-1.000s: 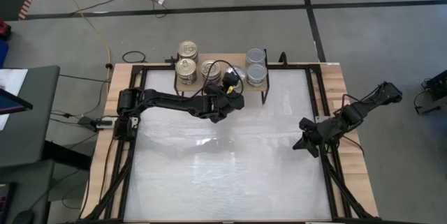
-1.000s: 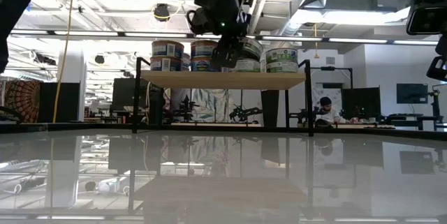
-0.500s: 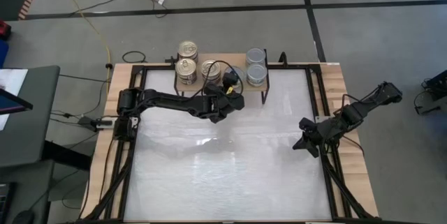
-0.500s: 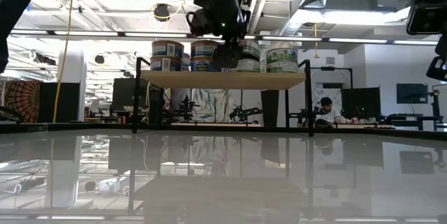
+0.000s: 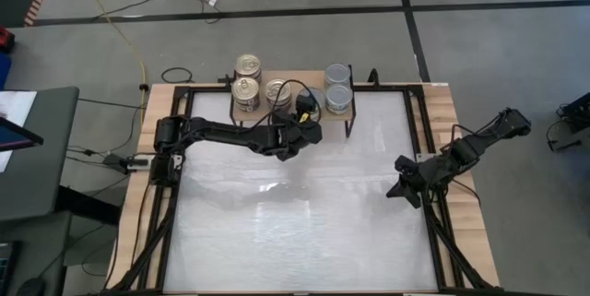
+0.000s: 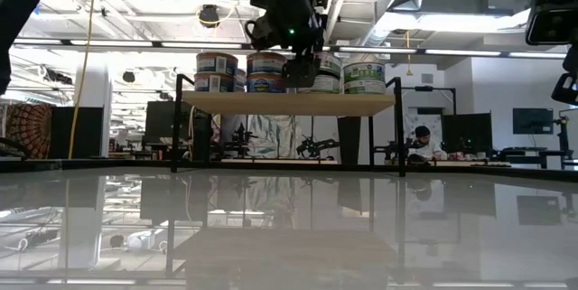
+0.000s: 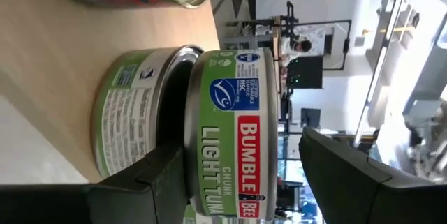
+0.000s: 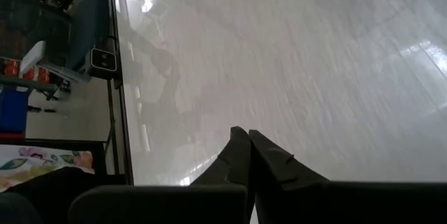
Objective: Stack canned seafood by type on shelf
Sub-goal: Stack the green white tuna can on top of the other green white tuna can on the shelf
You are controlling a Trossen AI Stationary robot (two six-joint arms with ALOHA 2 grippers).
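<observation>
The shelf (image 6: 289,103) stands at the table's far edge and bears stacked tins. Gold-lidded tins (image 5: 246,91) with blue labels (image 6: 217,71) are on its left part, silver-lidded ones (image 5: 339,100) on its right. My left gripper (image 5: 308,110) reaches level to the shelf's middle and is open. Its fingers stand above and below a green-labelled tin (image 7: 234,133), which lies on top of another green tin (image 7: 129,112). My right gripper (image 5: 403,190) waits shut by the table's right edge. My left gripper's lower finger (image 7: 164,172) ends right at the bottom rim (image 7: 190,182) of the upper green tin; I cannot tell whether it touches. The upper finger (image 7: 349,175) stands clear of the tin's lid.
The white tabletop (image 5: 295,213) lies bare in front of the shelf. Black frame rails (image 5: 426,139) run along the table's sides. A person sits in the room far behind the shelf (image 6: 420,136).
My left gripper has opened at the green tin on the shelf and has rolled a little about its own line, staying in place. The tin stays on the lower green tin.
</observation>
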